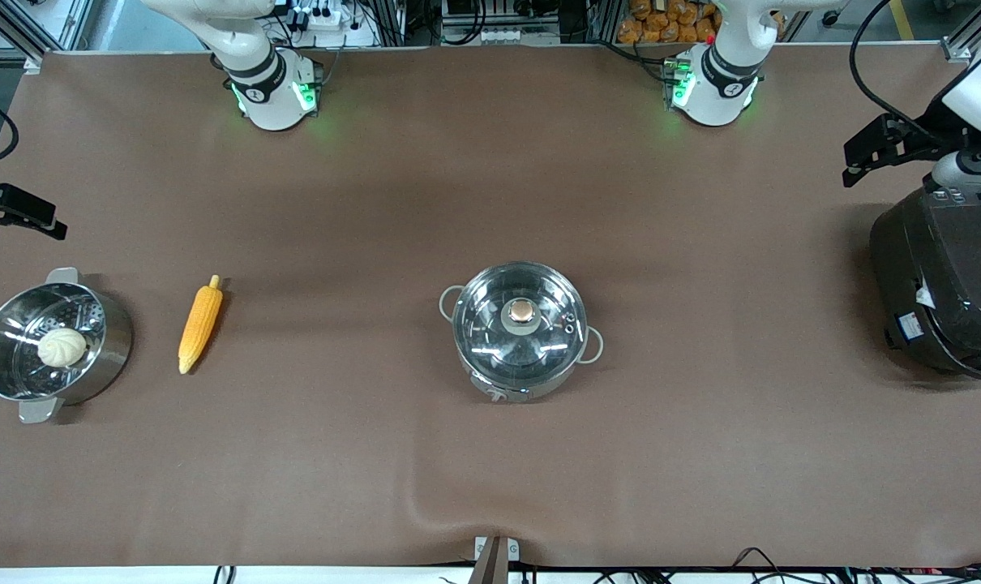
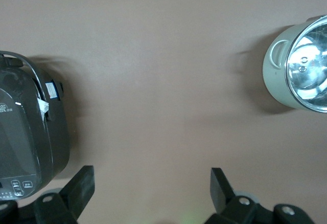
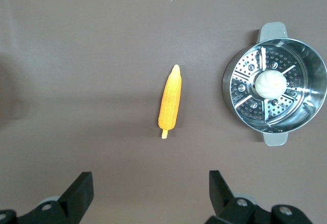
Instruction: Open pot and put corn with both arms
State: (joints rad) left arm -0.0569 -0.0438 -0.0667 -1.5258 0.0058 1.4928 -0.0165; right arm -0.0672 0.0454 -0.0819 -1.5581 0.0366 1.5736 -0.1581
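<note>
The steel pot (image 1: 539, 388) stands mid-table with its glass lid (image 1: 490, 324) on it, copper knob (image 1: 522, 311) on top. It also shows in the left wrist view (image 2: 276, 81). The corn (image 1: 200, 324) lies flat on the table toward the right arm's end, and shows in the right wrist view (image 3: 170, 102). My right gripper (image 1: 20, 215) hangs open and empty at the right arm's end of the table, its fingertips (image 3: 82, 185) well apart from the corn. My left gripper (image 1: 863, 158) hangs open and empty beside the rice cooker, its fingertips (image 2: 218, 183) far from the pot.
A steel steamer pot (image 1: 116, 345) with a white bun (image 1: 62, 347) in it stands beside the corn at the right arm's end. A big black rice cooker (image 1: 944, 292) stands at the left arm's end. The brown cloth has a ripple near the front edge.
</note>
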